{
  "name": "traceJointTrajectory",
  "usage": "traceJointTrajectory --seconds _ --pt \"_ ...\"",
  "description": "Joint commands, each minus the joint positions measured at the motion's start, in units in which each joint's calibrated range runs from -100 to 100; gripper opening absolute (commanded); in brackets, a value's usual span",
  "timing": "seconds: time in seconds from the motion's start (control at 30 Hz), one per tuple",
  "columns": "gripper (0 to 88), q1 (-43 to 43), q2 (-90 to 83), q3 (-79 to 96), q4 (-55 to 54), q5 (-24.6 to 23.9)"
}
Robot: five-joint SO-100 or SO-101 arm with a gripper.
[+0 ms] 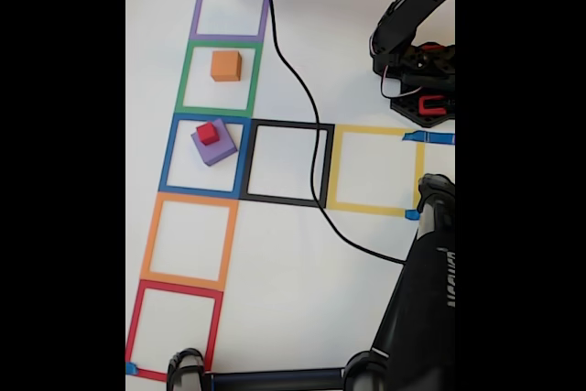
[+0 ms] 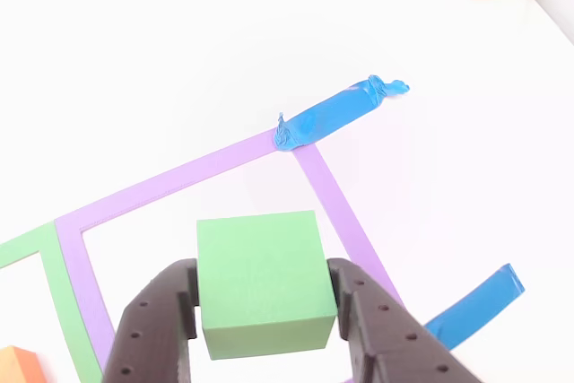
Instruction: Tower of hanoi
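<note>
Gripper (image 2: 265,311): dark perforated fingers (image 2: 152,329), clamped on both sides of the green block (image 2: 262,280)
Green block: raised above the white table (image 2: 179,60), over the purple tape square (image 2: 170,186)
Blue tape strips: one (image 2: 336,112) crumpled at the purple corner, another (image 2: 475,307) at lower right
Orange block (image 2: 18,365): corner visible at bottom left
Green tape (image 2: 63,311): beside the purple tape at left

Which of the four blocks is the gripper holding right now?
The green block, clamped between the fingers above the purple square. The orange block, purple block and red block sit in squares.
</note>
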Motion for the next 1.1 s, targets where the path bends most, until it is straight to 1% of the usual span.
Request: traceJointTrajectory --seconds 0.0,0.13,0.33,0.8,1.07 --pt "9.2 0.9 5.6 -0.8 -8.8 0.2" --pt "9.5 1.0 11.0 -0.3 -14.1 0.2" --pt "9.6 0.7 12.8 5.4 -21.3 0.2" --pt "9.3 -4.6 15.6 11.7 -31.3 0.2" --pt "9.3 -3.3 16.0 14.9 -34.0 0.2"
